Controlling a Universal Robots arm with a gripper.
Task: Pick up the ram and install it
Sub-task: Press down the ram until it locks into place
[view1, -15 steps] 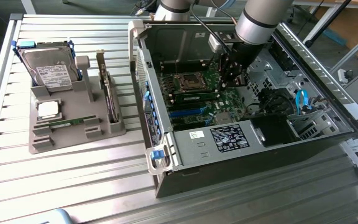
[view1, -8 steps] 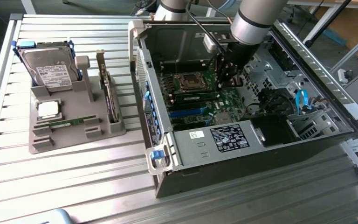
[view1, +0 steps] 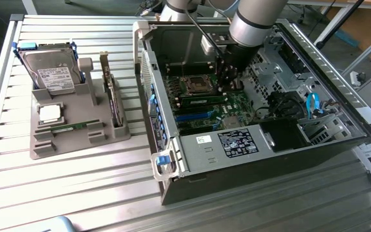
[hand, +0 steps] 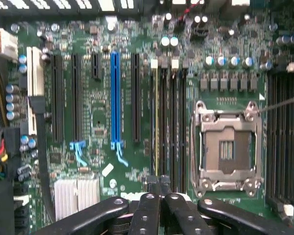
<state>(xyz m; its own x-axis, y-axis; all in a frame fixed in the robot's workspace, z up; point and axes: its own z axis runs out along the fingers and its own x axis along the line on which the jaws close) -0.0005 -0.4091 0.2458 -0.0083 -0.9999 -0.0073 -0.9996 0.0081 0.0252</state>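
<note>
One arm reaches down into the open computer case [view1: 256, 121] that lies on its side on the slatted metal table [view1: 76, 183], and we note its gripper [hand: 159, 188] hanging just above the motherboard [hand: 98, 122], near the memory slots [hand: 169, 122]. From the wrist view we see the black fingers [hand: 149, 210] pressed together with nothing between them. In the exterior view, one ram [view1: 202, 102] stick already sits in a slot on the board, just below the empty processor socket [view1: 196, 86] in that view, and the gripper [view1: 227, 79] is just beside it, on the exterior view's right. In the wrist view the same slot shows a thin yellowish edge [hand: 157, 122], and we cannot tell how fully the stick is seated. We also record a second green stick [view1: 69, 127] standing on its long edge in the grey parts holder [view1: 76, 121], which stands on the table well apart from the case, on the exterior view's left. That holder also carries a hard drive [view1: 51, 67] standing upright at the back, a square silver processor [view1: 49, 113] lying flat, and a dark expansion card [view1: 112, 96] standing on edge along the side nearer the case. A blue slot [hand: 115, 98] runs parallel to the black slots on the board.
</note>
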